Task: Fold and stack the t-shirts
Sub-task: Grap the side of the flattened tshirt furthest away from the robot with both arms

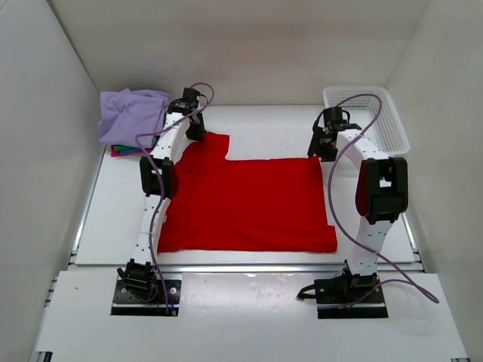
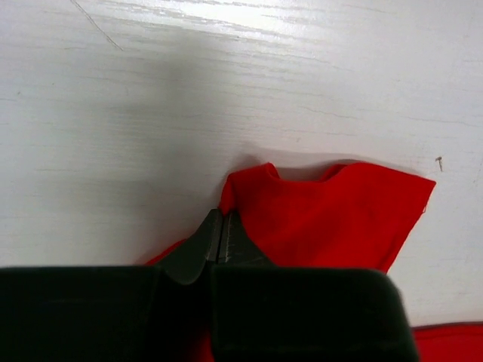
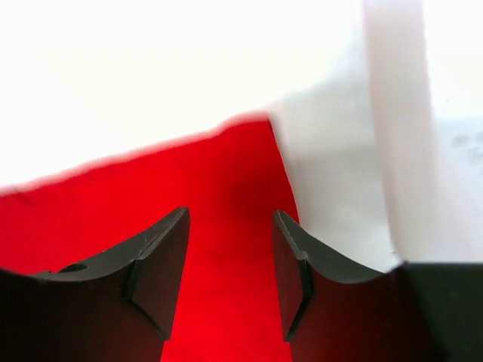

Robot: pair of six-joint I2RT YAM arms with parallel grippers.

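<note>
**Left fingers.** The left gripper has its fingers pressed together tip to tip. A puckered fold of the red t-shirt rises right at the tips, so the left gripper is judged to be pinching it. The hold is on the flap that projects from the shirt's far left corner, probably a sleeve.

**Right fingers.** The right gripper has its fingers moderately apart, and red cloth shows flat in the gap. They hold nothing. The shirt's far right corner lies just ahead of the tips.

**Shirt.** It lies spread on the table between the two arms and nearer the left one. Its longer side runs left to right. The far edge is stepped, higher at the left flap. No neckline can be made out, so which way the shirt points cannot be told.

**Deciding relation.** Each gripper sits at a far corner, so the body of the shirt lies toward the arm bases. A fold would probably carry the far edge toward the near hem. Only the left corner is gripped, so the right must close first or the edge will likely skew.

**Surroundings.** A lavender t-shirt tops the stack at the far left, near the left gripper. A white mesh basket stands at the far right.
</note>
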